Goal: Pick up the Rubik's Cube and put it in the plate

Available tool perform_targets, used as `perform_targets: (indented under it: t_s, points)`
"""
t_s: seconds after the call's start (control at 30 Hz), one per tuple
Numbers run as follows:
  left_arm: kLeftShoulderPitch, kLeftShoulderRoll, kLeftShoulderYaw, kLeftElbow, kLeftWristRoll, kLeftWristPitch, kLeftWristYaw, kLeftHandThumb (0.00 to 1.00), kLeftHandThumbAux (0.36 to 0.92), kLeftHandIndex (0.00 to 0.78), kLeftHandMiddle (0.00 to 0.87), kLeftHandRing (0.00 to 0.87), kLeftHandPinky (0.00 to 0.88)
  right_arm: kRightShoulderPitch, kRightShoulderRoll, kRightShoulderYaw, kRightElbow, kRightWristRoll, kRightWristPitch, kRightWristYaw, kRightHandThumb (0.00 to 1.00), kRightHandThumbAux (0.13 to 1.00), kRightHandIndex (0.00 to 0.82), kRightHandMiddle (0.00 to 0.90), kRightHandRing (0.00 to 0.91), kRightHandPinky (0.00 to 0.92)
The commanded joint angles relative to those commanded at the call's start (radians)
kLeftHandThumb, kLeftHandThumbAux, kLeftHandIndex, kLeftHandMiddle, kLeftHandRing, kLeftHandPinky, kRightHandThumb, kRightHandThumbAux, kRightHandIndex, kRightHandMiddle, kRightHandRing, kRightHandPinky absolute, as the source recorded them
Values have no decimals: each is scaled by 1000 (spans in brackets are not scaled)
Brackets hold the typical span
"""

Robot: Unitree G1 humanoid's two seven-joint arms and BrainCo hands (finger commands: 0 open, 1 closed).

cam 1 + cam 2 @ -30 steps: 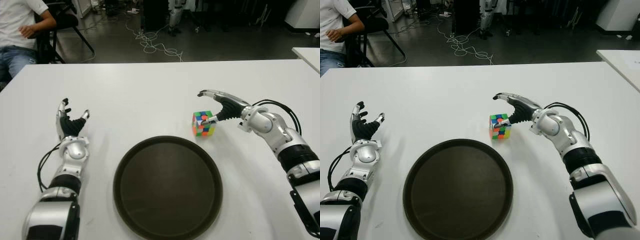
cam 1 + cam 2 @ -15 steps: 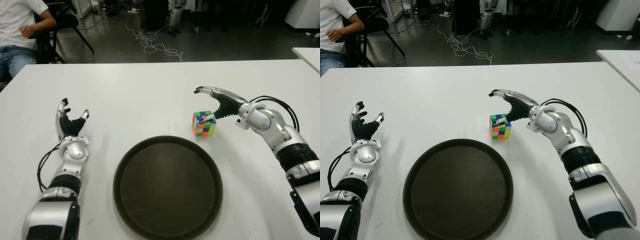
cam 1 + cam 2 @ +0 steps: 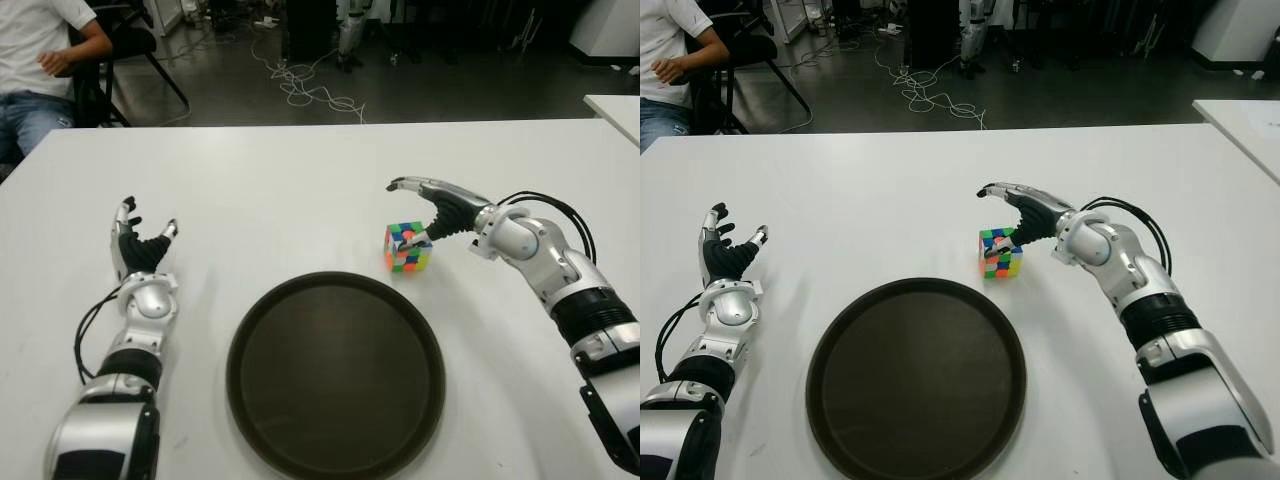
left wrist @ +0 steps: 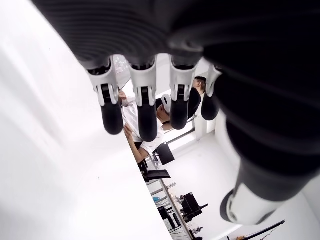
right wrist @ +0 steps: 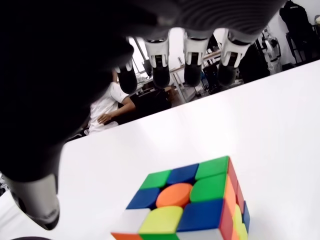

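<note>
Right hand (image 3: 432, 210), fingers spread and empty, arches over the Rubik's Cube (image 3: 407, 247) directly beneath its palm; the plate (image 3: 335, 372) lies nearer the robot.

Bright, even overhead light; soft shadows, dim far room.
Lit evenly across the white table (image 3: 300, 180), nearly washed out in both wrist views, with a dull sheen on the plate (image 3: 335, 372) and only a faint shadow under the cube (image 3: 406, 247). Dark beyond the far edge, floor cables clearly readable. Blurred and black close up on the palms, fingers (image 5: 159, 67) sharper, strongly stretched toward the wrist views' edges.
</note>
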Motion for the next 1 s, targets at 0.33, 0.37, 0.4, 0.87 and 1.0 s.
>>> perform_targets:
  t_s: [0.33, 0.37, 0.4, 0.87, 1.0]
  points:
    - [2, 0, -4, -1, 6, -7, 7, 417, 753, 103, 149, 148, 154, 0, 4, 1, -4, 12, 2, 21, 0, 714, 0, 0, 0, 0]
    - [2, 0, -4, -1, 6, -6, 8, 417, 752, 102, 149, 146, 151, -1, 5, 2, -1, 13, -1, 23, 0, 720, 0, 0, 0, 0]
    - [1, 0, -3, -1, 6, -5, 8, 415, 752, 101, 148, 146, 148, -1, 5, 2, 0, 14, -3, 24, 0, 721, 0, 0, 0, 0]
    - [4, 4, -6, 1, 10, -12, 8, 406, 752, 100, 152, 160, 184, 10, 13, -9, 15, 26, -23, 11, 0, 669, 0, 0, 0, 0]
    - [4, 3, -3, 2, 6, -17, 3, 412, 756, 101, 150, 160, 186, 11, 16, -12, 12, 33, -15, 18, 0, 651, 0, 0, 0, 0]
